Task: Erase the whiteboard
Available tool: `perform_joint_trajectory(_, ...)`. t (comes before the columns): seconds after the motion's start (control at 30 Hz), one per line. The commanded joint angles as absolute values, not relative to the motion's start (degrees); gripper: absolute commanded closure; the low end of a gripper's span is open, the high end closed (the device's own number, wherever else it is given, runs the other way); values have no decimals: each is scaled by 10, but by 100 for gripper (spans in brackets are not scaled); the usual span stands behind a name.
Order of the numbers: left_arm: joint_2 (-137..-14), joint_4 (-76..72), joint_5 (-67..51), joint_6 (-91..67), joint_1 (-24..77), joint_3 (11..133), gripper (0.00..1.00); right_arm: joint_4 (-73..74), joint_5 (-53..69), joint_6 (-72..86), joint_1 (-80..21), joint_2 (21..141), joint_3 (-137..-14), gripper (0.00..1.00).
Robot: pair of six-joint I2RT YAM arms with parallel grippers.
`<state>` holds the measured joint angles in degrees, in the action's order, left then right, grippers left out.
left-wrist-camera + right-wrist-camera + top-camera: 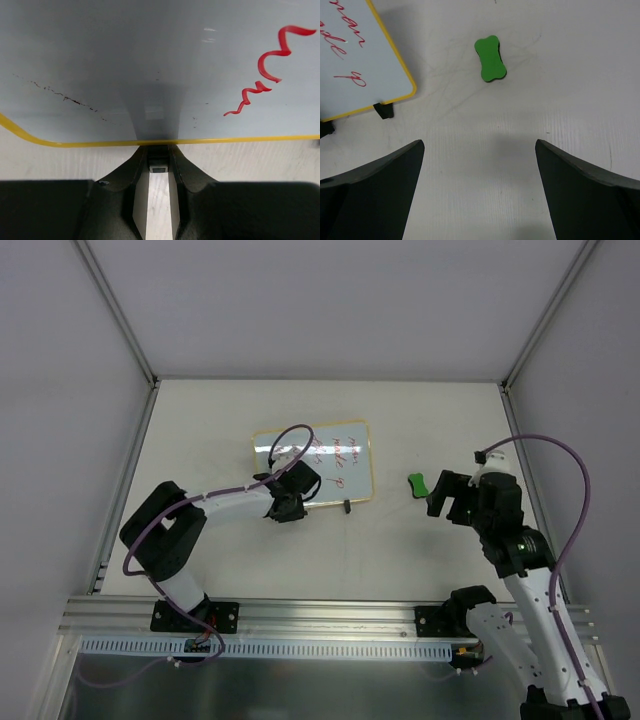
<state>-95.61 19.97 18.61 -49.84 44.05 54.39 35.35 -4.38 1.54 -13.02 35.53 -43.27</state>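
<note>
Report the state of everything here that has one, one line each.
whiteboard: red handwriting on it, not erased.
green eraser: lying loose, unheld.
left gripper: nearly shut at the whiteboard's near edge; whether it grips is unclear.
right gripper: open, empty, short of the green eraser.

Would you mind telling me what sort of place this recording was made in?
Most likely a robotics lab test cell: a white table enclosed by plain grey panels, an aluminium rail at its near edge, with a whiteboard and green eraser as props.
</note>
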Motion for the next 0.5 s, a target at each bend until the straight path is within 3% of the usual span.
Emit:
perform_joint_trajectory(0.0,-937,214,167,-545,476,526,100,345,-81,53,-134,409,-438,1)
perform_joint_trajectory(0.13,-937,215,166,-555,501,516,100,335,-114,53,-134,505,-461,1)
perform_joint_trajectory(0.37,-919,221,168,-562,514,504,100,250,-123,40,-132,663,-492,18)
perform_joint_trajectory(0.47,-904,222,164,-567,516,497,100,236,-120,32,-129,737,-519,19)
